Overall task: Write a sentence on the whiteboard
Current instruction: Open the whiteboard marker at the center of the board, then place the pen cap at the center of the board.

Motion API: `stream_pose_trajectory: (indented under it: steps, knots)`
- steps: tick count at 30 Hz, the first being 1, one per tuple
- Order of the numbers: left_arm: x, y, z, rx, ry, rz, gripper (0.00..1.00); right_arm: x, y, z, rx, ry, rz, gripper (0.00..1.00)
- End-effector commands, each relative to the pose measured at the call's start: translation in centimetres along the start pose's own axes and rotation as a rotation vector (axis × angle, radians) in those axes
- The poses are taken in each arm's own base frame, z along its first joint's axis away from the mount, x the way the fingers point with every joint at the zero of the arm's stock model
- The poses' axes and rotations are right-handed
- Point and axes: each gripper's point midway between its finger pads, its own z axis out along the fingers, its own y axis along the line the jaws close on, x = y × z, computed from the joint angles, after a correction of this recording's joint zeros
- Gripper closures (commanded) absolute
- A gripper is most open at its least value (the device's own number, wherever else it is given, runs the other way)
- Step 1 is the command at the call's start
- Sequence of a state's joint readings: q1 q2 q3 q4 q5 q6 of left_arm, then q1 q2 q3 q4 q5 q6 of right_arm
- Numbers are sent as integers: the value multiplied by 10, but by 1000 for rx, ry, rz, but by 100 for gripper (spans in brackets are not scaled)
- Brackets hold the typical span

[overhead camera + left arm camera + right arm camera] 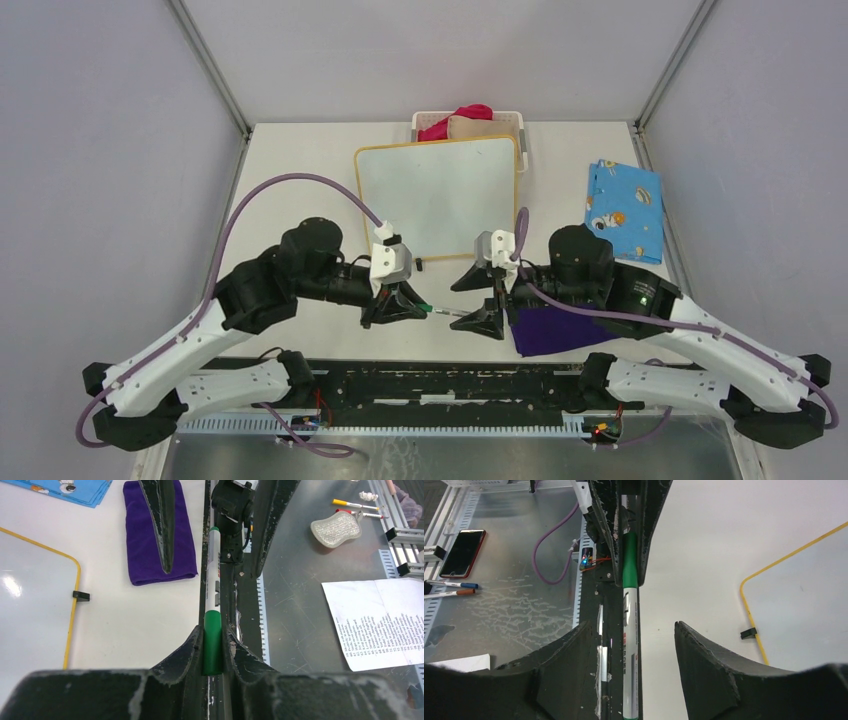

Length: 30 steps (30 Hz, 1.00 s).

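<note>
Your left gripper [212, 640]: reaching right, clamped on green marker [215, 585]. Your right gripper [631, 627]: facing left, jaws apart astride the green marker, nearer than whiteboard [437, 195].

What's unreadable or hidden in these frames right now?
- Printed paper sheet, left wrist view: text too small to read.
- White plastic basket, top view: contents partly hidden behind the yellow-framed whiteboard.
- Green-capped white marker, wrist views: label blurred; green end partly covered, clamped in the left gripper.
- Whiteboard, wrist views: cut off by the frame edge.
</note>
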State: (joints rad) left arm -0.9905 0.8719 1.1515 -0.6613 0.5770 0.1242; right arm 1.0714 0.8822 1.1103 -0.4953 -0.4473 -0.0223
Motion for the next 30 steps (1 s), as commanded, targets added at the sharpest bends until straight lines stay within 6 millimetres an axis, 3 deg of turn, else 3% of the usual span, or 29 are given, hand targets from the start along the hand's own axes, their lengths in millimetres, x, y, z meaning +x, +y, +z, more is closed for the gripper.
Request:
stream_pose_trajectory:
  steps: [1, 7, 14, 15, 19, 26, 30]
  knots:
    - [-17, 1, -6, -9, -33, 64, 98, -1, 7, 8, -57, -3, 19, 34]
    - [-18, 3, -5, -23, -30, 61, 98, 14, 5, 20, -64, 58, 49, 43]
    - [-18, 4, -3, -22, -25, 48, 98, 17, 4, 27, -60, 79, 53, 58]
    - [-18, 4, -4, -23, -25, 47, 98, 18, 4, 27, -61, 83, 54, 63]
    - [-19, 7, -5, -41, -26, 50, 98, 27, 3, 27, -46, 106, 51, 99]
    - [-49, 7, -33, -141, -178, 147, 98, 64, -5, 5, 48, 166, 27, 100]
    - [-61, 5, -42, -165, -246, 169, 98, 71, -5, -7, 86, 151, 36, 100]
